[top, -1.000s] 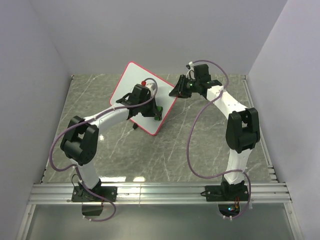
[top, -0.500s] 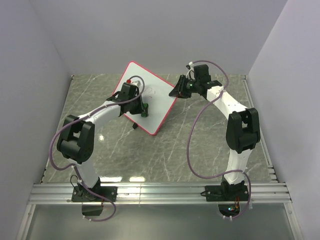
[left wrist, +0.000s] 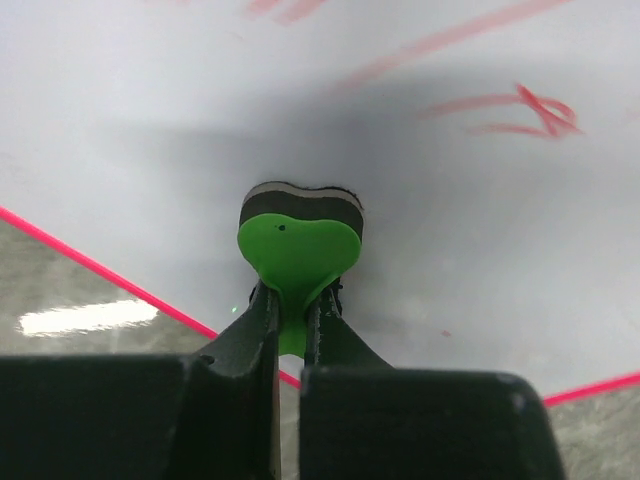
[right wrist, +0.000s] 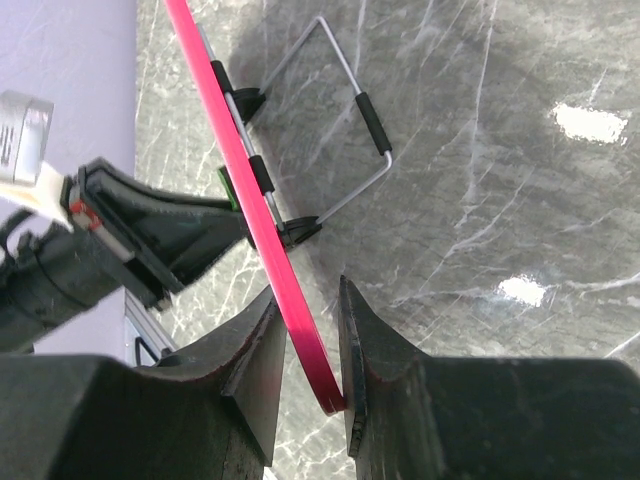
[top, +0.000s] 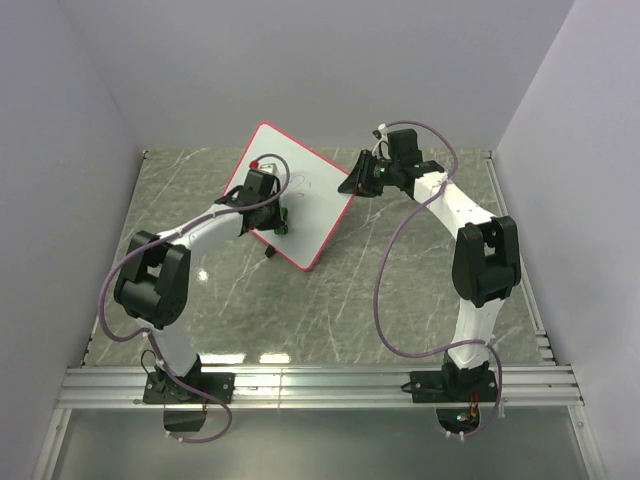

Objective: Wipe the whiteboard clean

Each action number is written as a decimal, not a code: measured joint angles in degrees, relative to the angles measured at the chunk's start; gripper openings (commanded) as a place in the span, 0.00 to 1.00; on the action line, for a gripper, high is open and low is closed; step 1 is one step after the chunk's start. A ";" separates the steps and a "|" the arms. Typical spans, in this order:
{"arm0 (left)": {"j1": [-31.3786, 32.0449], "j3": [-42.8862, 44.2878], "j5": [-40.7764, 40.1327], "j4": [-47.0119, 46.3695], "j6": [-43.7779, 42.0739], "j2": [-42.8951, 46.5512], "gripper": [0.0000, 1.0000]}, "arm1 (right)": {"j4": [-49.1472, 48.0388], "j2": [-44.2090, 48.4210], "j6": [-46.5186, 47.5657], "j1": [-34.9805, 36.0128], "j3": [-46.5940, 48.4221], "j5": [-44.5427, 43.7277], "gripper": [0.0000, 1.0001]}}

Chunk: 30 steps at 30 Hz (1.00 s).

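Note:
The whiteboard (top: 313, 200) stands tilted on a wire stand at the back middle of the table, white with a red-pink rim. My left gripper (top: 282, 217) is shut on a green eraser (left wrist: 300, 248), whose dark felt face presses on the white board (left wrist: 470, 230) near its lower rim. Faint red scribbles (left wrist: 512, 106) remain above and to the right of the eraser. My right gripper (top: 352, 183) is at the board's right corner. In the right wrist view its jaws (right wrist: 308, 335) grip the red-pink rim (right wrist: 250, 215) edge-on.
The wire stand (right wrist: 352, 150) with black feet props the board from behind. The grey marble table (top: 400, 290) is walled at the back and both sides. An aluminium rail (top: 320, 385) runs along the near edge.
My left gripper has slid the eraser leftward across the board from its lower right part, slowing in the last half second. The right gripper and the board have not moved.

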State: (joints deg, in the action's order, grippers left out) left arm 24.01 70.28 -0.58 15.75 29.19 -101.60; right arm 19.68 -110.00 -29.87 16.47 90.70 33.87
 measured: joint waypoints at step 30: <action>-7.28 14.67 4.94 4.31 -1.33 -7.54 0.00 | -0.87 2.62 -1.18 0.44 -3.02 -0.48 0.00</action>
State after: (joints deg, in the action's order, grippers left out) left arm 16.73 84.95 4.36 20.05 27.86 -109.14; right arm 18.81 -107.37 -31.05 16.91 87.68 33.39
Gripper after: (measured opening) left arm 0.075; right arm 0.297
